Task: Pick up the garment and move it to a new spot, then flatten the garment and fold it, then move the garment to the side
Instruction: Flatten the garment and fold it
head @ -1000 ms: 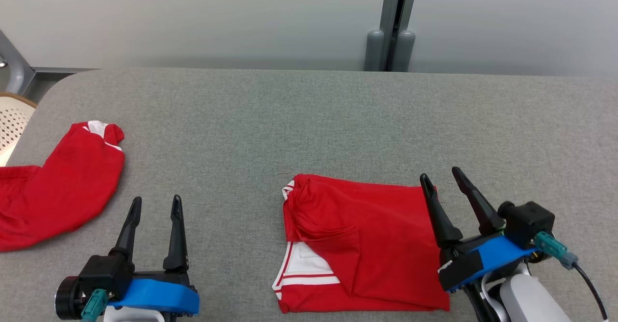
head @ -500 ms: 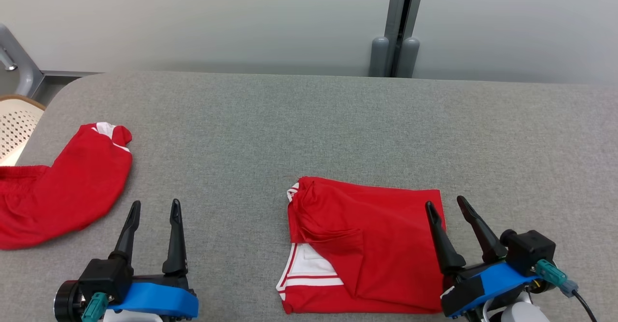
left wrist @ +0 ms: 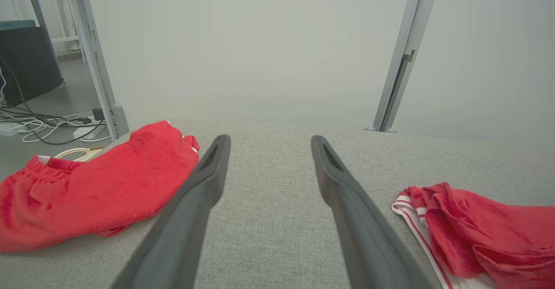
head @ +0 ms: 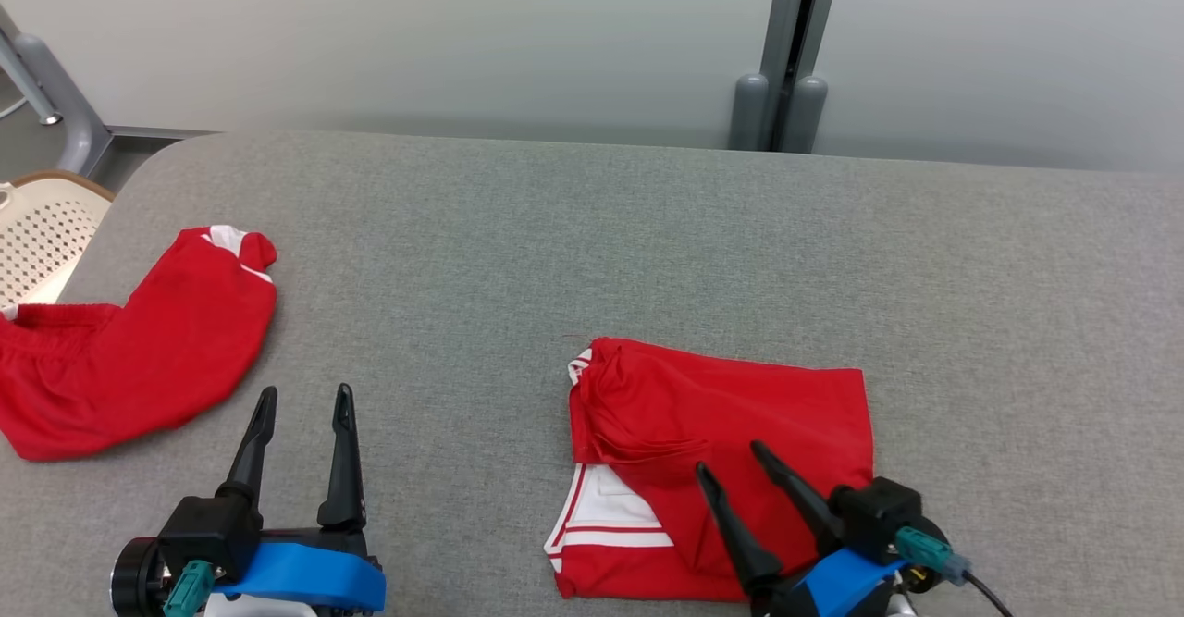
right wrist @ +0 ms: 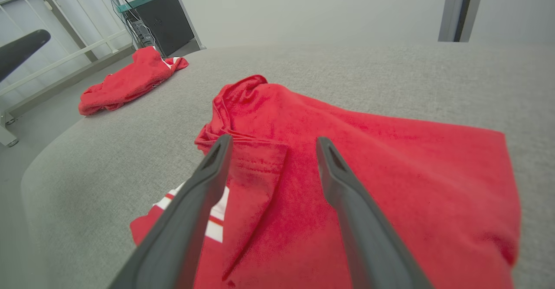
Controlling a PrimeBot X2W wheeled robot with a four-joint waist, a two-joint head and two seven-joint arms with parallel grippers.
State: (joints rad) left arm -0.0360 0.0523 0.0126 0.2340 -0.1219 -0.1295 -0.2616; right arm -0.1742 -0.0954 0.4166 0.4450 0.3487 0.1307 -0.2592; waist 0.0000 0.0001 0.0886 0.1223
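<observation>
The garment [head: 777, 413] is red with white trim and lies folded into a rough rectangle on the grey table, right of centre near the front edge. My right gripper [head: 731, 458] hovers open over its near half, fingers pointing up and to the left, nothing between them. From the right wrist view, the gripper [right wrist: 274, 139] has the garment [right wrist: 390, 185] spread under and beyond its fingers. My left gripper [head: 305, 391] stands open over bare table at the lower left, well apart from the garment. The left wrist view has that gripper [left wrist: 269, 141] empty and the garment's [left wrist: 477, 232] trimmed edge at right.
A second red garment [head: 139, 349] lies crumpled at the table's left edge, also in the left wrist view [left wrist: 99, 189] and far off in the right wrist view [right wrist: 130, 81]. A cream perforated basket [head: 37, 238] sits beyond that edge. The grey table [head: 555, 228] stretches back to a grey post [head: 786, 108].
My right gripper has swung left and back toward the front edge, from the garment's right edge to over its near half. The head camera shifted slightly. The left gripper stayed put.
</observation>
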